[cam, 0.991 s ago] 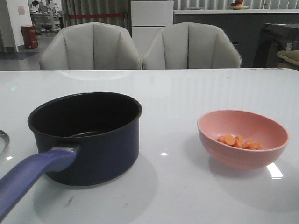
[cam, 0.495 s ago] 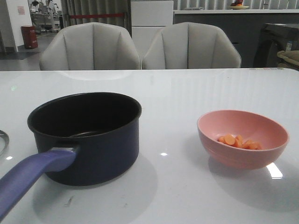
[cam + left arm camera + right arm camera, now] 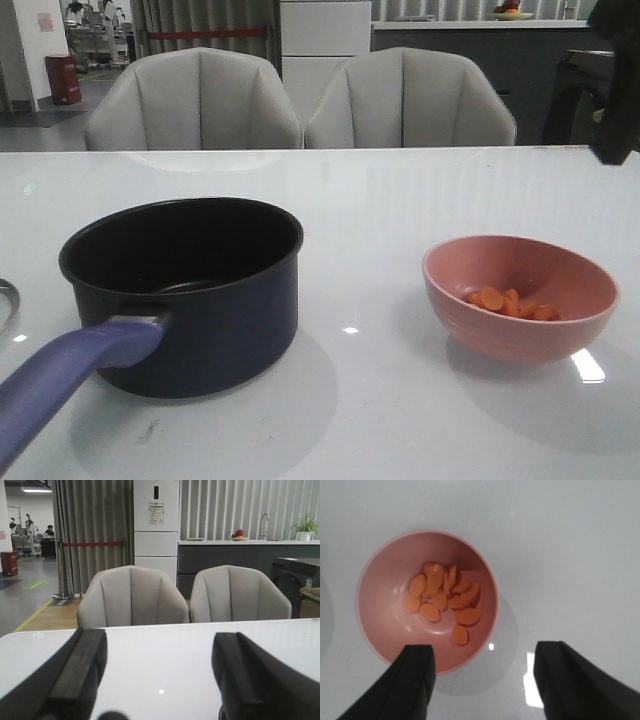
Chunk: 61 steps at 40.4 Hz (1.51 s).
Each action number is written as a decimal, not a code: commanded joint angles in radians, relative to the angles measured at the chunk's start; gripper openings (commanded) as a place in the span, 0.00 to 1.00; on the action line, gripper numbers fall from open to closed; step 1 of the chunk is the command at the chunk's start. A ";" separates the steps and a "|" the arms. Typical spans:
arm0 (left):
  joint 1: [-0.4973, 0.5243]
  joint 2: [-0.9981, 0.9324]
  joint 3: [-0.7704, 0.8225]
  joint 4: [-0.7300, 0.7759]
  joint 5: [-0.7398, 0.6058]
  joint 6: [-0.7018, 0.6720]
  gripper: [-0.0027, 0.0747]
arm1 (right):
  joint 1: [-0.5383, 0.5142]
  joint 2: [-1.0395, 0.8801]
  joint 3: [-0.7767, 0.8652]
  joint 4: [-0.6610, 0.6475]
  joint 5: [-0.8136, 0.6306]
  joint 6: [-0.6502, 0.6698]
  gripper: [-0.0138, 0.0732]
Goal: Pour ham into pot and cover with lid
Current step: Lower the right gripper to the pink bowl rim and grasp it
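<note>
The dark navy pot (image 3: 190,300) stands empty at the front left of the table, its blue-purple handle (image 3: 70,375) pointing toward the near left corner. The ham (image 3: 510,302) lies as orange slices in a pink bowl (image 3: 520,330) at the right. Only a sliver of the lid's steel rim (image 3: 6,298) shows at the left edge. My right gripper (image 3: 482,652) is open and empty, high above the pink bowl (image 3: 377,600) and ham (image 3: 442,597). Part of the right arm (image 3: 617,90) shows at the top right. My left gripper (image 3: 159,637) is open and empty over bare table.
Two grey chairs (image 3: 300,100) stand behind the table's far edge. The white glossy table (image 3: 380,200) stretches between and behind the pot and the bowl. A dark cabinet (image 3: 590,90) is at the back right.
A dark part of my right arm has come into the top right of the front view, above the bowl. Pot, bowl and ham have not moved.
</note>
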<state>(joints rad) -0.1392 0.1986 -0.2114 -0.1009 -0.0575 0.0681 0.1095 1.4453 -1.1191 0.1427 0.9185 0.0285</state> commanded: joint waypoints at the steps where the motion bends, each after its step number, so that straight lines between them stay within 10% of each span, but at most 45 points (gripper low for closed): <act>1: -0.008 0.006 -0.028 -0.009 -0.072 -0.001 0.66 | -0.004 0.090 -0.097 0.008 0.033 -0.028 0.77; 20: -0.008 0.006 -0.028 -0.009 -0.072 -0.001 0.66 | -0.004 0.296 -0.120 0.055 -0.061 -0.073 0.75; 37: -0.008 0.006 -0.028 -0.009 -0.074 -0.001 0.66 | -0.004 0.357 -0.120 0.056 -0.075 -0.089 0.31; 51: -0.008 0.006 -0.028 -0.009 -0.075 -0.001 0.66 | -0.007 0.331 -0.122 0.101 -0.079 -0.210 0.32; 61: -0.008 0.006 -0.028 -0.011 -0.075 -0.001 0.66 | 0.084 0.180 -0.118 0.160 -0.347 -0.224 0.32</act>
<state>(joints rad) -0.1392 0.1986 -0.2114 -0.1009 -0.0554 0.0681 0.1526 1.7346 -1.2104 0.2712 0.7029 -0.1826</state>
